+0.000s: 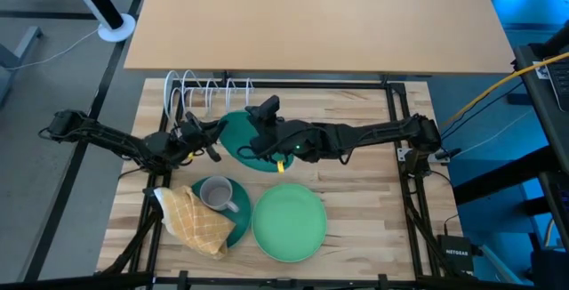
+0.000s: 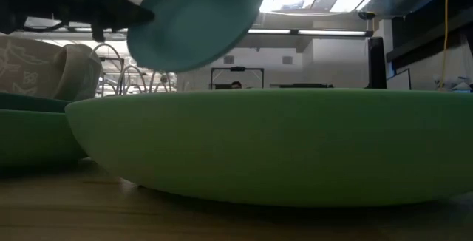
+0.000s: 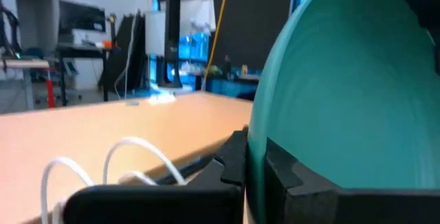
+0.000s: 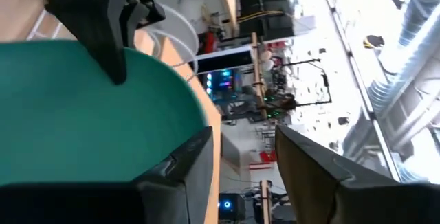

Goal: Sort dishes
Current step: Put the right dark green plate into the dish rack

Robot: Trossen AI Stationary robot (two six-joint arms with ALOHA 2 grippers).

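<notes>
Pinching the teal plate (image 1: 240, 135) by its rim, the left gripper (image 1: 212, 140) jaws hold it raised above the tabletop (image 1: 373, 192); right gripper (image 1: 253, 148) jaws stand parted at its opposite edge.

Teal plate (image 1: 238, 135) half covered from above by both grippers; far rim cut by left wrist view's edge. Wire rack (image 1: 206, 92): only loop tops show behind left gripper (image 1: 210, 139). Plate under mug (image 1: 215, 194) part-hidden by cloth (image 1: 193, 221). Right gripper (image 1: 255, 144) grip unclear.
</notes>
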